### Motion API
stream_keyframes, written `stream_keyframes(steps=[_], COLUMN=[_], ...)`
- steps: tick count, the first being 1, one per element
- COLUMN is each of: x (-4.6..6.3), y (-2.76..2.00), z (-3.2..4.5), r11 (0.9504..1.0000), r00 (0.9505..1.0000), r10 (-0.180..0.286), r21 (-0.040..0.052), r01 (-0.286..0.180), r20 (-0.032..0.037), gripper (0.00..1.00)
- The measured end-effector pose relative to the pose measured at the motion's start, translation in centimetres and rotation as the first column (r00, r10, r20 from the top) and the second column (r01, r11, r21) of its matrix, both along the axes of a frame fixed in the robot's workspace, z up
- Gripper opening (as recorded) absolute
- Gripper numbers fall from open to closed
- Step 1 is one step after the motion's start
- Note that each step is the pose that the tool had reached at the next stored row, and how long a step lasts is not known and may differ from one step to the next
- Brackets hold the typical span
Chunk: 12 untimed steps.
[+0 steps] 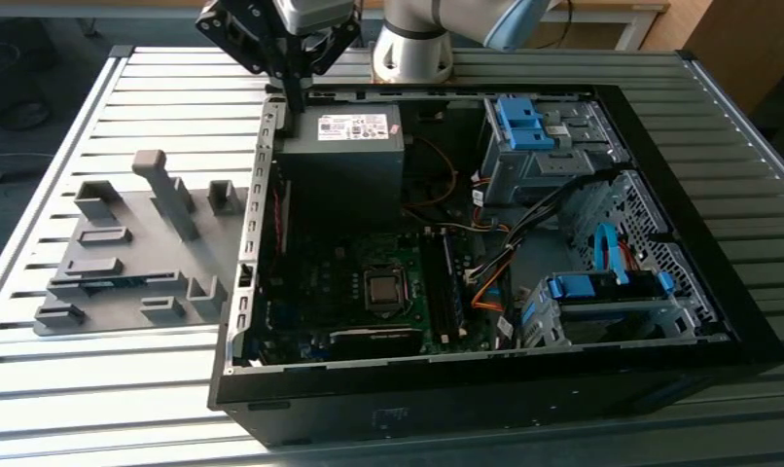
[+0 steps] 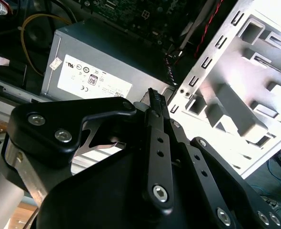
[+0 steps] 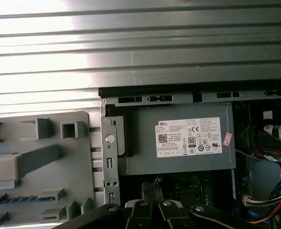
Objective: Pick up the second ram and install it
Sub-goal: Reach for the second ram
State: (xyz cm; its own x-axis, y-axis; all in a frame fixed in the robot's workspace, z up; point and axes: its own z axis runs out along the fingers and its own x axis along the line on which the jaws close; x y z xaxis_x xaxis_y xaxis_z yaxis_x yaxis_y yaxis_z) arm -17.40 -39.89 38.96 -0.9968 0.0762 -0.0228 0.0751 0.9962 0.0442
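Observation:
The second ram (image 1: 111, 282) is a thin dark stick with a blue patch. It lies on edge in a slot of the grey holder plate (image 1: 132, 214), on the exterior view's left, outside the computer case. In the first wrist view its blue edge (image 3: 16, 200) shows between holder blocks. My gripper (image 1: 295, 100) hangs above the case's rear left corner, beside the power supply (image 1: 349, 136) and well away from the ram. Its black fingers are pressed together with nothing between them, as both wrist views show (image 2: 153, 94) (image 3: 153, 188).
The open black computer case (image 1: 406, 413) lies on a slatted metal table (image 1: 132, 379). Inside are the motherboard (image 1: 366, 292), coloured cables (image 1: 496, 282) and blue drive cages (image 1: 600, 292). A tall grey post (image 1: 169, 195) stands on the holder plate.

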Motion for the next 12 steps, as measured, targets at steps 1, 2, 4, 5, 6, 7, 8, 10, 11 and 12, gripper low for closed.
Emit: stream_keyframes(steps=[1, 2, 4, 5, 6, 7, 8, 10, 11, 12], x=[-0.02, -0.04, -0.07, -0.09, -0.11, -0.13, -0.15, -0.19, -0.21, -0.22], y=[0.00, 0.00, 0.00, 0.00, 0.00, 0.00, 0.00, 0.00, 0.00, 0.00], z=[0.00, -0.01, -0.01, -0.01, -0.02, -0.01, -0.02, -0.02, -0.02, -0.02], r11=[1.0000, 1.0000, 1.0000, 1.0000, 1.0000, 1.0000, 1.0000, 1.0000, 1.0000, 1.0000], r00=[1.0000, 1.0000, 1.0000, 1.0000, 1.0000, 1.0000, 1.0000, 1.0000, 1.0000, 1.0000], r10=[0.000, 0.000, 0.000, 0.000, 0.000, 0.000, 0.000, 0.000, 0.000, 0.000], r21=[0.0000, 0.0000, 0.0000, 0.0000, 0.0000, 0.0000, 0.0000, 0.0000, 0.0000, 0.0000], r01=[0.000, 0.000, 0.000, 0.000, 0.000, 0.000, 0.000, 0.000, 0.000, 0.000], r20=[0.0000, 0.0001, 0.0000, 0.0001, 0.0001, 0.0000, 0.0001, 0.0000, 0.0001, 0.0001], gripper=[0.11, 0.11, 0.11, 0.11, 0.11, 0.11, 0.11, 0.11, 0.11, 0.11])
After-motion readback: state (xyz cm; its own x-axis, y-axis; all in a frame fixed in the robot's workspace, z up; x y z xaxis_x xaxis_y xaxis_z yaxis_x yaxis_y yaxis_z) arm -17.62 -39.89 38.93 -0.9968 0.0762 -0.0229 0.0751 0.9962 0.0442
